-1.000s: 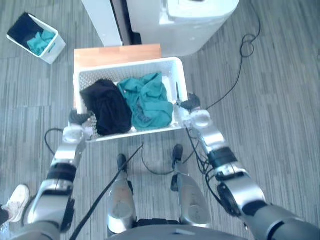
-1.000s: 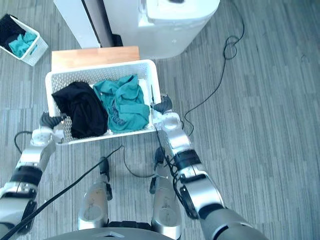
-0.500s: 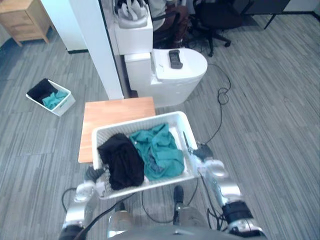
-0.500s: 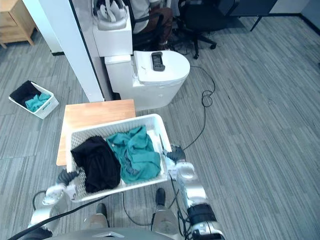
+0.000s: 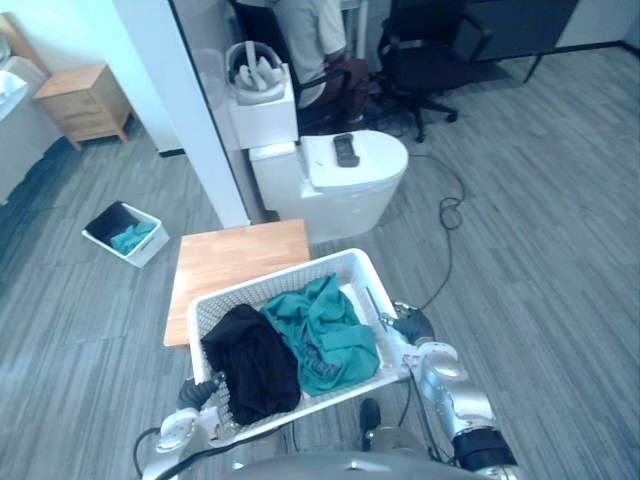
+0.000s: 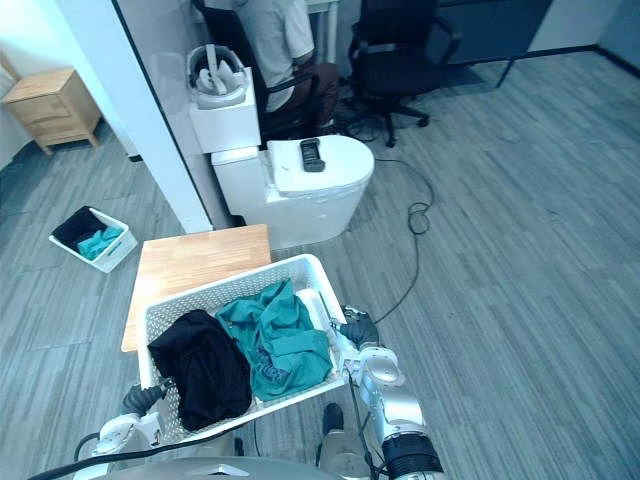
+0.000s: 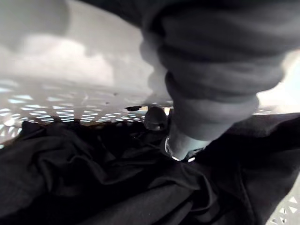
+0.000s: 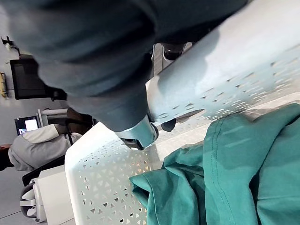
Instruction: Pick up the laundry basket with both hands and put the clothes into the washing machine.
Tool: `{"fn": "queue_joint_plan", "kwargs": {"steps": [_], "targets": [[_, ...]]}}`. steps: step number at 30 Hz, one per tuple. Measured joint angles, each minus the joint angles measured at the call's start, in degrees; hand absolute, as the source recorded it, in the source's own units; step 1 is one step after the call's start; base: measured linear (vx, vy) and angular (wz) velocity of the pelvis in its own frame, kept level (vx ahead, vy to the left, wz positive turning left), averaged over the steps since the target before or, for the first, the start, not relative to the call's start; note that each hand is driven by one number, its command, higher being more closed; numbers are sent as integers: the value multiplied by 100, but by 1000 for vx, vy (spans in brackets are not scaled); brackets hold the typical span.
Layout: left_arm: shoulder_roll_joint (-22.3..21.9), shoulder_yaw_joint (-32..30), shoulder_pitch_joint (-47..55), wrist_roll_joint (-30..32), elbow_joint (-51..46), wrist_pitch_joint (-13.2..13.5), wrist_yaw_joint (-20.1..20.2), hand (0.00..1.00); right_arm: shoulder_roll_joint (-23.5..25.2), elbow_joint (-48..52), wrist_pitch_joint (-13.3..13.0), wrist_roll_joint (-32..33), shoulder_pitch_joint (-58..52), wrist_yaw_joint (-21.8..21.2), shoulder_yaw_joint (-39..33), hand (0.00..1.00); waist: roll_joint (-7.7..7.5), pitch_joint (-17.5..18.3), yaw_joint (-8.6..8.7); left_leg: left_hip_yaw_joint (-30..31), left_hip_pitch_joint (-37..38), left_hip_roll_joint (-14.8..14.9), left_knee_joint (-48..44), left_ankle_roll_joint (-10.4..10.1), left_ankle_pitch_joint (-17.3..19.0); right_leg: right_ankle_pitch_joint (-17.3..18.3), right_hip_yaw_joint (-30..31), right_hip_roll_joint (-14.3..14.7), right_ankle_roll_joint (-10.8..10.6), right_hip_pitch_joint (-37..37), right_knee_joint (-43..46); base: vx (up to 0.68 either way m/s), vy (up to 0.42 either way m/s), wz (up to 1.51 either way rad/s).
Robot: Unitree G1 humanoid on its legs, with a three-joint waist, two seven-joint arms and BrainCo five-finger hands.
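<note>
Office-like room, black swivel chair [image 6: 395,45], seated person [image 6: 275,35], white toilet [image 6: 330,192], grey plank floor [image 6: 520,250]

The left hand [image 5: 192,393] and right hand [image 5: 412,326] grip the laundry basket [image 5: 347,280] by its ends — black garment [image 5: 252,362] beside teal garment [image 5: 322,330] inside

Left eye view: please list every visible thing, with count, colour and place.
laundry basket: 1, white, between the two hands
black garment: 1, black, basket's left part
teal garment: 1, teal, basket's right part
table: 1, light wood, beyond the basket
toilet: 1, white, beyond the table
small object: 1, dark, on the toilet's lid
small basket: 1, white, floor at far left, with cloth inside
cabinet: 1, light wood, far left
office chair: 1, black, beside the person
person: 1, light top, seated behind the toilet
left hand: 1, silver, curled on basket's left rim
right hand: 1, silver, curled on its right rim
</note>
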State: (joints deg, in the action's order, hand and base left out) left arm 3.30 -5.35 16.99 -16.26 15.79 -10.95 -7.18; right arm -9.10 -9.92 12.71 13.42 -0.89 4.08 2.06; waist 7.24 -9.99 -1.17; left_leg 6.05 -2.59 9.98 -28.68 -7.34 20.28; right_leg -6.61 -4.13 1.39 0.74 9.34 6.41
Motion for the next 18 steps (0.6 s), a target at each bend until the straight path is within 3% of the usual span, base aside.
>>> {"fn": "queue_joint_plan", "kwargs": {"steps": [1, 3, 6, 8, 10, 11, 13, 14, 15, 16, 17, 18], "targets": [[23, -6, -27, -44, 21, 5, 3, 100, 36, 9, 0, -30, 12, -17, -29, 100, -115, -58, 49, -99, 127, -100, 365, -2, 130, -42, 140, -76, -51, 168, 105, -276, 177, -51], [126, 46, 12, -35, 35, -8, -1, 100, 155, 71, 42, -33, -237, -17, -48, 100, -443, -36, 121, -251, 149, -380, 534, 183, -44, -242, 405, -307, -222, 182, -58, -234, 148, -34], [289, 229, 0, -4, 21, -33, 10, 100, 175, 463, 93, -33, -714, -13, -113, 100, -691, 4, 215, -450, -44, -700, 480, 317, -125, -358, 687, -520, -251, 300, -289, -142, 138, -15], [326, 287, -8, 90, -88, -40, 13, 100, 194, 641, 103, -54, -839, -9, -135, 100, -752, -4, 233, -661, -217, -758, 366, 385, -170, -336, 927, -537, -345, 379, -496, -99, 154, -47], [347, 269, -9, 167, -221, -51, 8, 100, 266, 722, 107, -187, -856, 4, -135, 100, -807, -24, 180, -1005, -275, -726, 244, 450, -183, 29, 992, -522, -757, 519, -651, -82, 153, -94], [315, 241, -23, 215, -239, -54, -9, 100, 366, 726, 114, -270, -815, 27, -145, 100, -757, -33, 137, -1383, -268, -491, 316, 612, -297, 425, 640, -505, -888, 595, -623, -119, 82, -142], [337, 75, 1, 287, -332, -53, -14, 100, 496, 726, 117, -275, -722, 22, -145, 100, -807, -17, 44, -2004, -119, -232, 503, 602, -360, 267, -484, -588, -450, 904, 300, -116, 42, -155], [345, -3, 1, 294, -333, -53, -14, 100, 591, 707, 117, -293, -733, 22, -145, 100, -779, -35, -10, -2361, 82, -152, 642, 601, -418, 435, -1032, -710, -116, 844, 1088, -20, 7, -122], [347, -18, 12, 294, -333, -52, -14, 100, 618, 681, 116, -319, -725, 22, -142, 100, -819, -9, -36, -2531, 193, -135, 701, 595, -425, 559, -1172, -779, -23, 753, 1489, -22, -29, -164], [357, -21, 11, 293, -332, -48, -16, 100, 622, 665, 105, -438, -682, 22, -103, 100, -1012, 96, -35, -2886, 281, -190, 614, 582, -410, 770, -1249, -907, -284, 577, 1797, -147, -30, -146], [369, -22, -57, 289, -280, -48, -17, 100, 577, 635, 96, -446, -601, 19, -73, 100, -1001, 99, 43, -2868, 209, -255, 675, 621, -390, 496, -1194, -791, -418, 625, 1536, -228, -38, -138], [315, -26, -128, 283, -209, -47, -15, 100, 480, 588, 68, -462, -456, 16, -65, 100, -892, 154, 68, -2794, 176, -256, 897, 591, -403, 219, -1031, -561, -619, 615, 1108, -244, -54, -119]]}}
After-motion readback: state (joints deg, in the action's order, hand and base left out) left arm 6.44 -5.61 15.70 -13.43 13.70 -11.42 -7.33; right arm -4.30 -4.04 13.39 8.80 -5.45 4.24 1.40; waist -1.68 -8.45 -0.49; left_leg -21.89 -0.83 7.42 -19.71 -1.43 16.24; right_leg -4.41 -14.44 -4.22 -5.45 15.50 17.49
